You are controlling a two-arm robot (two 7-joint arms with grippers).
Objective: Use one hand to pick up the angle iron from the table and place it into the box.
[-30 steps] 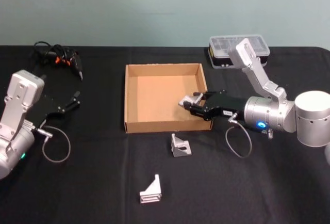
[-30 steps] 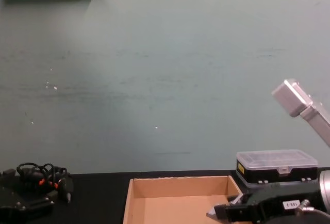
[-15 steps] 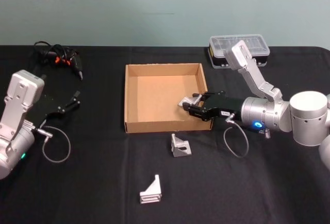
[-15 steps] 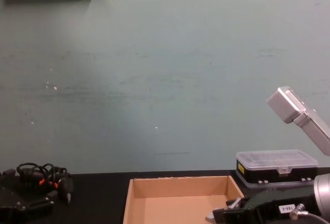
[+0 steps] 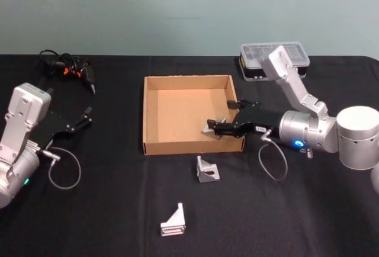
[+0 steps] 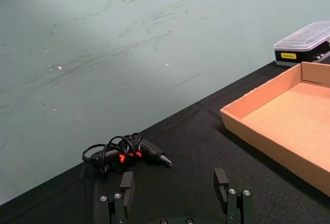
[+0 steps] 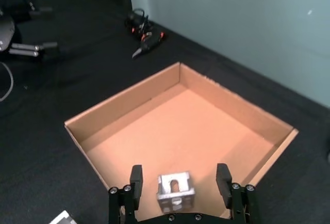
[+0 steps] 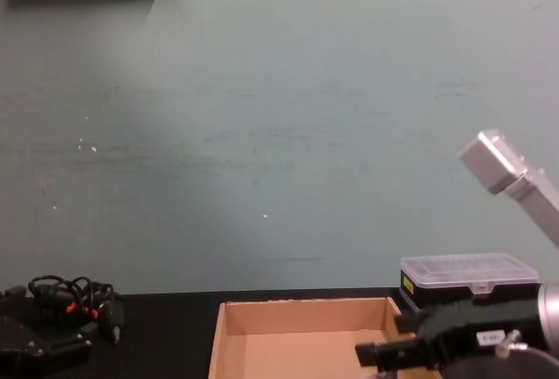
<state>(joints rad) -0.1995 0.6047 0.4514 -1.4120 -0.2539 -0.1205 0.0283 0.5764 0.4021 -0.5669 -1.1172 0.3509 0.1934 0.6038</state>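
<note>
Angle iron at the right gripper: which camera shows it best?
Right wrist view: the angle iron sits between the fingers of the open right gripper, inside the box. The head view shows it as a small silver bit at the gripper's tip.

Soft, even light, only faint shadows on the matte table (image 5: 106, 221)

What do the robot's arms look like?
Left arm and right arm: thick, silver-grey. Left gripper and right gripper: black, two-fingered. A thin grey cable loops at each wrist. The right one has a white label and blue light.
</note>
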